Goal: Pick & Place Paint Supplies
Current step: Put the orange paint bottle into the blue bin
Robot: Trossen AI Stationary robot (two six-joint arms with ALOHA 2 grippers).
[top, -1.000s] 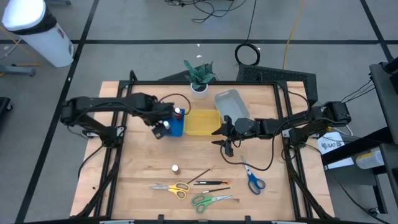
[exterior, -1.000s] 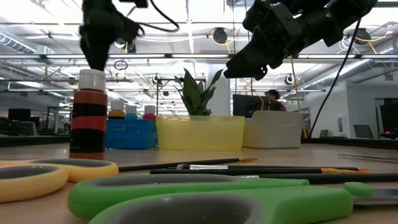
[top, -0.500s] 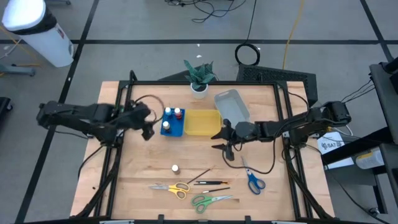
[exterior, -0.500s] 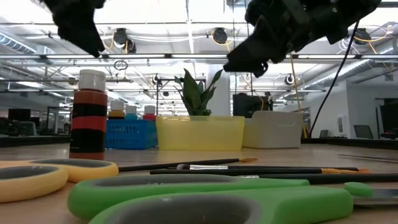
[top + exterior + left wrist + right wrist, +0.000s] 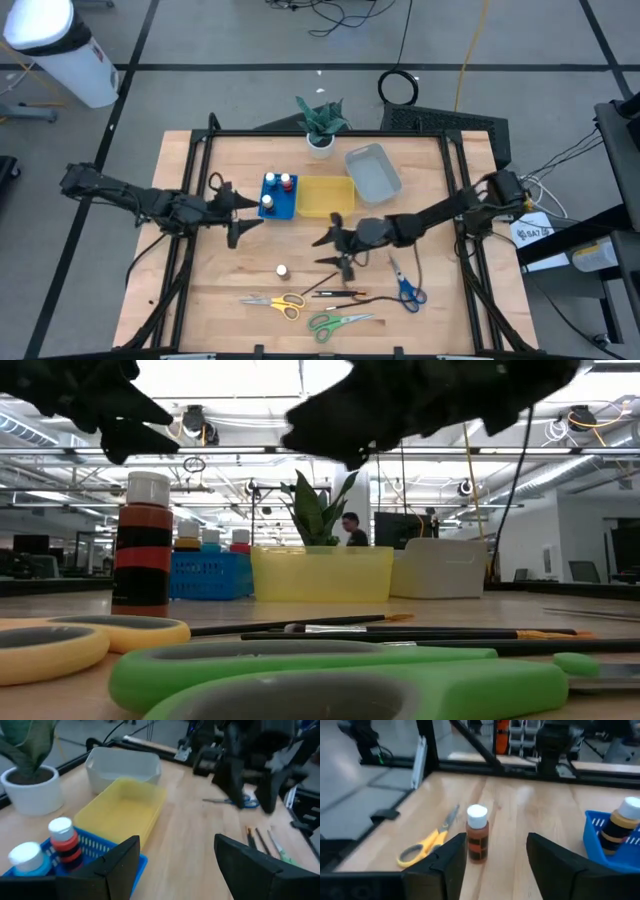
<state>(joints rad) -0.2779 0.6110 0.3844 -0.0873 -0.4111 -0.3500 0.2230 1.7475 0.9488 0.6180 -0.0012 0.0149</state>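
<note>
My right hand (image 5: 335,250) hangs open and empty over the middle of the table (image 5: 420,320), with the lone orange paint bottle (image 5: 282,271) at its eight o'clock, standing alone on the wood. My left hand (image 5: 238,212) (fingers spread, nothing in it) sits just at nine o'clock of the blue tray (image 5: 283,205), which holds three bottles. The brushes (image 5: 340,293) and three scissors lie along the near edge
</note>
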